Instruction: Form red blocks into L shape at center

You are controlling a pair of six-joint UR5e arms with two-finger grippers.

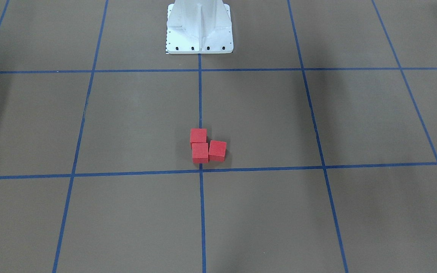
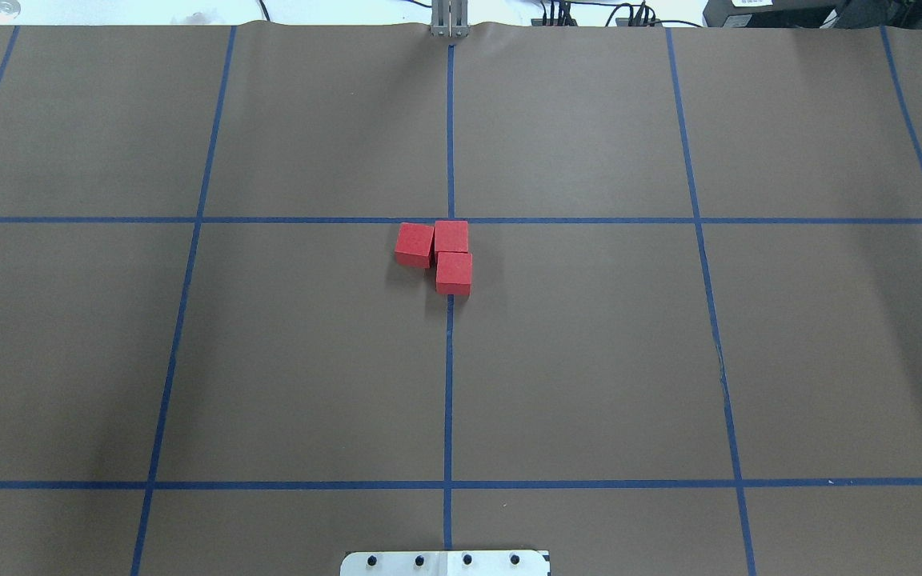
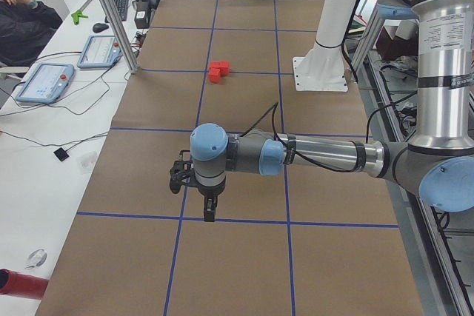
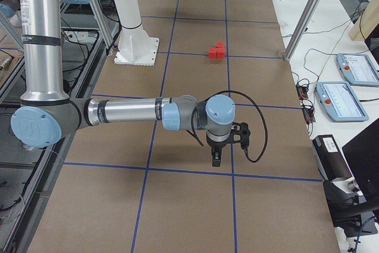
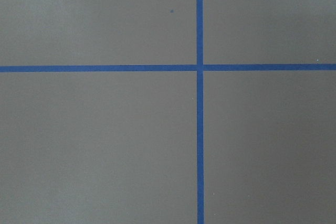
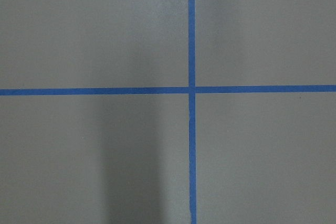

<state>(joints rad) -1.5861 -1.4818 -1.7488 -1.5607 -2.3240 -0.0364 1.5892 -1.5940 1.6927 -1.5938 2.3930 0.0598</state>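
Brown paper-covered table surface [image 2: 309, 360], ruled into large squares by thin blue tape lines [image 2: 189, 320]. Left arm [image 3: 326, 157], silver tubular metal with pale blue joint caps: reaches out level above the table towards the robot's left end, wrist turned down. Right arm [image 4: 124, 112], same build: stretched level above the opposite end, wrist also down. White metal pedestal [image 1: 198, 26], bolted flange, standing on the middle line at the robot's edge. Left gripper [image 3: 210, 214], black, two-fingered, pointing straight down above a tape line; seen only from the side, so whether its fingers are parted or together cannot be told. Right gripper [image 4: 217, 161], black, likewise pointing down; finger state cannot be told. Both wrist cameras show only bare brown surface and a tape crossing. Small matte red cube blocks [image 2: 441, 254], three, grouped in an L just on the robot's side of the centre crossing [image 1: 201, 170], well apart from both grippers. Corner block [image 2: 451, 237]: on the middle line, its far edge against the cross line. Second block [image 2: 454, 273]: touching the corner block on its robot side, also on the middle line. Third block [image 2: 414, 244]: against the corner block on the robot's left, turned slightly askew.
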